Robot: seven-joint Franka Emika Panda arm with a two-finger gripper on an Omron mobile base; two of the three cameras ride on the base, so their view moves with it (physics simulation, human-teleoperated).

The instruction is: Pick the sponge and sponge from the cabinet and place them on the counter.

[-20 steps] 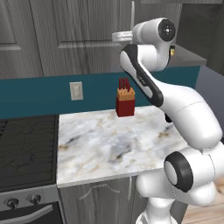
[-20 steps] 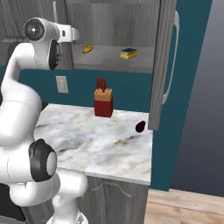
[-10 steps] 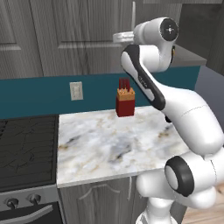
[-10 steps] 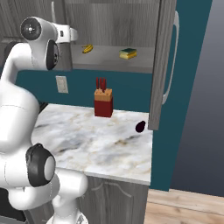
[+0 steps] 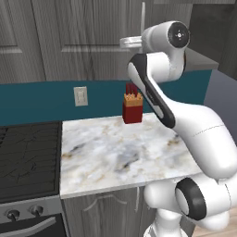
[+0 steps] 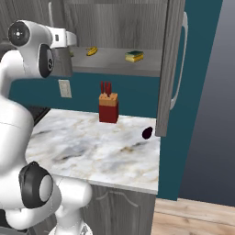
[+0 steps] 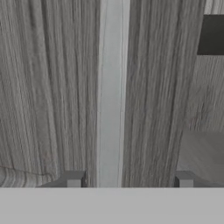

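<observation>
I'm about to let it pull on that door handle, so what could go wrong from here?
1. In the hand view the gripper straddles the silver bar handle off-centre, nearer one finger; the closing jaws could seat unevenly and slip.
2. The right cabinet door already stands open over the counter; a wide arm swing may strike it.
3. The green-topped sponge and banana lie loose on the shelf; a jolt might shift them.

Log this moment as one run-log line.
pincer: astride cabinet door handle, not clamped | green-topped sponge: on shelf | counter: no sponge
</observation>
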